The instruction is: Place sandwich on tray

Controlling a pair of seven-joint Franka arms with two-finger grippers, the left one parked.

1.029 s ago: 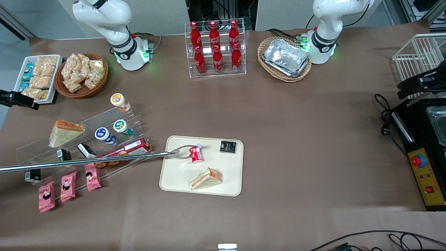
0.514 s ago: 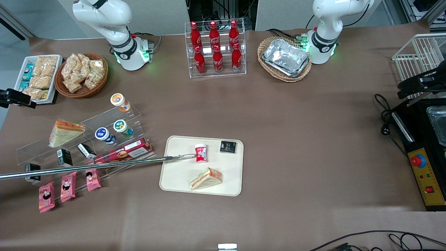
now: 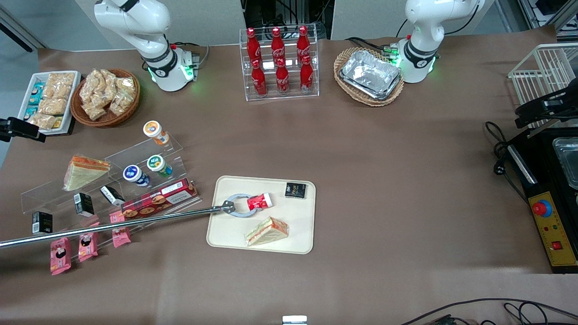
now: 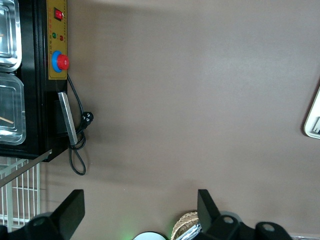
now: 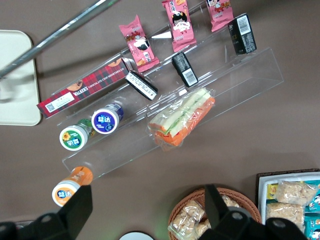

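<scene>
Front view, centre of frame: the cream tray (image 3: pixel 224 235) lies flat on the brown counter (image 3: pixel 384 180). One wrapped sandwich (image 3: pixel 266 231) rests on the tray, at the edge nearest the front camera. Also on the tray:
- a red-and-white cup (image 3: pixel 259 201), lying on its side
- a black packet (image 3: pixel 295 190), near the corner toward the upper frame

A long metal rod (image 3: pixel 113 224) reaches in from the working arm's end of the counter. Its ring-shaped end (image 3: pixel 235 208) sits on the tray at the cup's base. I cannot tell whether ring and cup touch.

A second wrapped sandwich (image 3: pixel 85 171) lies on the clear acrylic stand (image 3: pixel 149 149), toward the working arm's end. It is well apart from the tray.

Right wrist view: the claw (image 5: pixel 146 195) hangs above the counter between that stand and the wicker snack basket (image 5: pixel 200 220). Its fingers are spread wide and grip nothing. The stand's sandwich (image 5: pixel 182 117) is in its view, untouched.
</scene>
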